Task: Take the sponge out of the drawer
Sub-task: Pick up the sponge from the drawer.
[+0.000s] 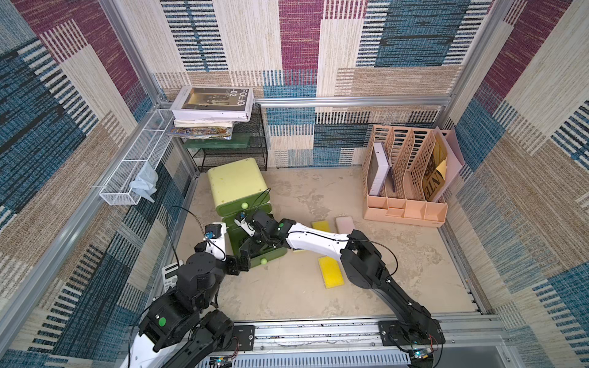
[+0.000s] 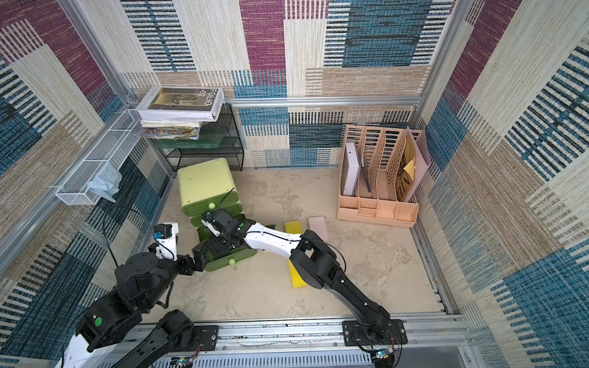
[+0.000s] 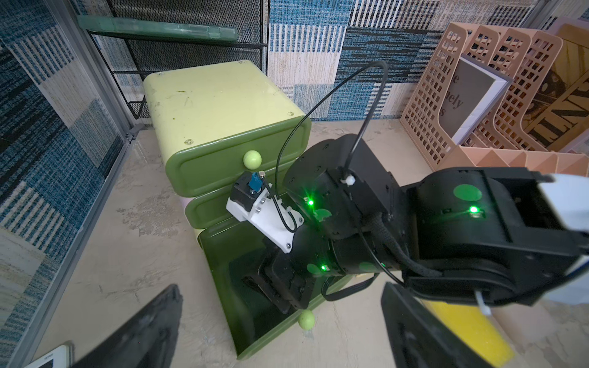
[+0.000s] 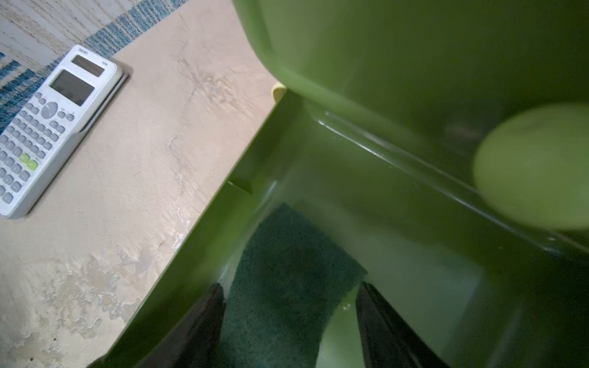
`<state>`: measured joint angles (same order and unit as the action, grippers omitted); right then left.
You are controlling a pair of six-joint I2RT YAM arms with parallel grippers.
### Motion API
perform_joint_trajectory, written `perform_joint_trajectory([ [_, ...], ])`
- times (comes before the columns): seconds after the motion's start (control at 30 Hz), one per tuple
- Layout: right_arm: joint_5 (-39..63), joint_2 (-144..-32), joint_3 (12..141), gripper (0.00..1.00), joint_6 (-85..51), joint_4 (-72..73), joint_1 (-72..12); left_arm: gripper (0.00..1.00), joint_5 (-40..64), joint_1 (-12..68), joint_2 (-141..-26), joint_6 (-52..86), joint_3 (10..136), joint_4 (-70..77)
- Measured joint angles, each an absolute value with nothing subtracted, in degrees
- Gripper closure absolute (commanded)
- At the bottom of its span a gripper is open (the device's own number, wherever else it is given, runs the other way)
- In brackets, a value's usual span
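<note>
Sponge (image 4: pixel 287 261) sits in open bottom drawer (image 4: pixel 191 255), lower centre of right wrist view; right gripper (image 4: pixel 290 285) looks open around it. Left gripper (image 1: pixel 239 263) gaping, empty, beside drawer. My worry: soft sponge slips free, or I snag knob (image 4: pixel 535 165) overhead on lift.

Overhead pair; wrist close-ups on drawer (image 3: pixel 255 331)
</note>
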<state>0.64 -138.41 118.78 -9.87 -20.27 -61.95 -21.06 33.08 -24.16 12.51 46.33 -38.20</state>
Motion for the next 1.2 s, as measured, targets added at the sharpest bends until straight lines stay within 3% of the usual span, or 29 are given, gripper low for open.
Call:
perform_joint_trajectory([
  [1.2,-2.5,-147.8,132.3,0.31,0.4,-31.8,-62.4,0.0,-22.8,33.1,-22.5,12.9,45.8,-38.2],
])
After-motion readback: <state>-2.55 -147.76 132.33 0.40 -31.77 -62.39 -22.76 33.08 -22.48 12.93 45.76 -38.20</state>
